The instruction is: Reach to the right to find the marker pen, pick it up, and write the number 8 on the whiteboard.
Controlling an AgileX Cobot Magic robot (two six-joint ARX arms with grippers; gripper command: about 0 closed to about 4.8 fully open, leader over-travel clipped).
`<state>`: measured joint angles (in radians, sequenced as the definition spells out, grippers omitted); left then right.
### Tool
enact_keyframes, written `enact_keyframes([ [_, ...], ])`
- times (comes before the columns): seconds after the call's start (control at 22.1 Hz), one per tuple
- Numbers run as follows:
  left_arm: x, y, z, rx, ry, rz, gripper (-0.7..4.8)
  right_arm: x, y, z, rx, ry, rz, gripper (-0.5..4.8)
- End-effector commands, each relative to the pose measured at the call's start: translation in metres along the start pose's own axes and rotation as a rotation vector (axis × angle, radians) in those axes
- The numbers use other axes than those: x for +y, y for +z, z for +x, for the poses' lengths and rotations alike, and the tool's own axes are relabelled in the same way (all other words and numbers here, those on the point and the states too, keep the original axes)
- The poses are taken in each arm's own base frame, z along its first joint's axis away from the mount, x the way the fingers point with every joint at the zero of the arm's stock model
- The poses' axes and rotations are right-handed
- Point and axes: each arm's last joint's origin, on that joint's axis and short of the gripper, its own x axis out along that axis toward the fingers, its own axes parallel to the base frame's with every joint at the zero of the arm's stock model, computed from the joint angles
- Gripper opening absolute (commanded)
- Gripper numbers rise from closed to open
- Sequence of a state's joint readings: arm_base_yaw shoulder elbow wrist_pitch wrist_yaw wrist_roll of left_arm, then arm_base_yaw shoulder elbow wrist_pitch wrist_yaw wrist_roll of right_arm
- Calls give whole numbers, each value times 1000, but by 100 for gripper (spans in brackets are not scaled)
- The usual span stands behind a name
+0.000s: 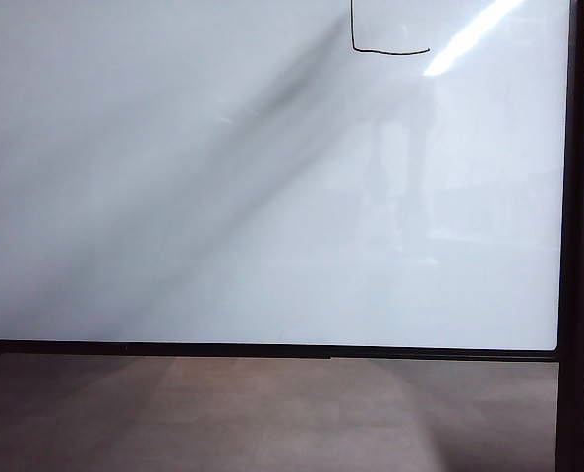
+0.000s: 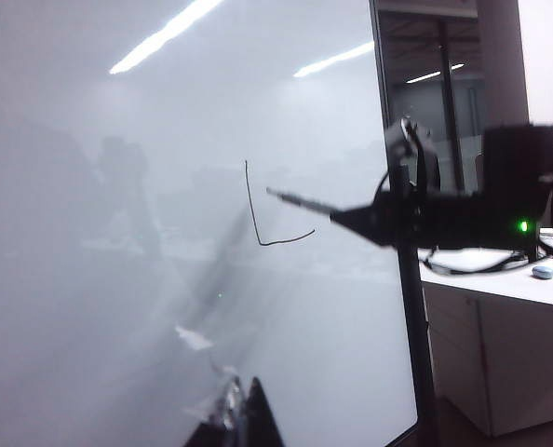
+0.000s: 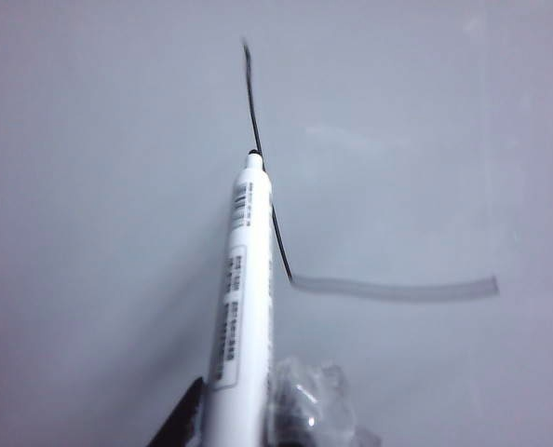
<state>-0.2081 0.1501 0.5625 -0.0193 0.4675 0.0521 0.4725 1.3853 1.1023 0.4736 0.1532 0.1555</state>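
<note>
marker pen point(image 3: 244, 279) juts from right gripper point(image 3: 249, 424) (tip off whiteboard point(image 3: 425, 140)).

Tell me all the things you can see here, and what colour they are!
whiteboard: one, glossy white with a thin black frame, filling most of the exterior view.
number 8: one, unfinished, thin black lines, only a side stroke and a bottom stroke so far, near the board's top right.
marker pen: one, white barrel with a dark tip, tip off the board.
floor: brown, below the board.
cabinet: one, white, beyond the board's right edge.
left gripper: one, dark, low near the board, holding nothing visible.
right gripper: one, dark, shut on the pen.
</note>
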Motion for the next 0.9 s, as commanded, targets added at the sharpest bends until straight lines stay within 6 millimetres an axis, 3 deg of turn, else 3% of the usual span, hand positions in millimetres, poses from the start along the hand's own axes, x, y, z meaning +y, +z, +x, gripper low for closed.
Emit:
enact_keyframes([
  [0.05, -1, 3, -1, -20, 1, 10, -5, 3, 18, 9, -65, 4, -5, -5],
  [0.45, -1, 4, -2, -24, 2, 13, -5, 9, 32, 28, -67, 34, -23, -5],
  [0.9, -1, 4, -2, -25, 2, 13, -5, 9, 32, 30, -72, 21, -23, -5],
])
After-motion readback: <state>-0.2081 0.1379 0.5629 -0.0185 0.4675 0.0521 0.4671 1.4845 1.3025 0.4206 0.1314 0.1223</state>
